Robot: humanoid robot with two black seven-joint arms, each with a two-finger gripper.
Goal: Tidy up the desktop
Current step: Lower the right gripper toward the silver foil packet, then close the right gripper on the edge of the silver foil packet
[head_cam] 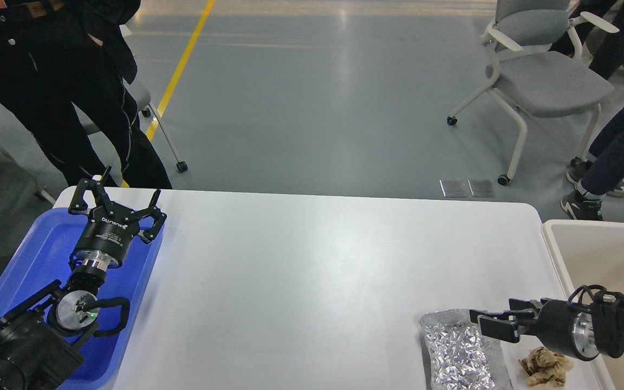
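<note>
Your left gripper (119, 197) hangs spread wide over the blue tray (30, 254) at the desktop's (301, 271) left edge. Right gripper (488, 320), can't tell its state, sits at the foil bag (458, 355) near the front-right corner.

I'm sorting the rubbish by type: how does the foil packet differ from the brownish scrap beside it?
The foil packet is silvery, shiny and crinkled; the brownish scrap is tan and dull. The foil packet is much larger and lies fairly flat, while the scrap is a small crumpled clump. The right gripper points at the packet's upper edge, and the scrap lies below the gripper's body. Both rest on the desktop, near its right edge.
</note>
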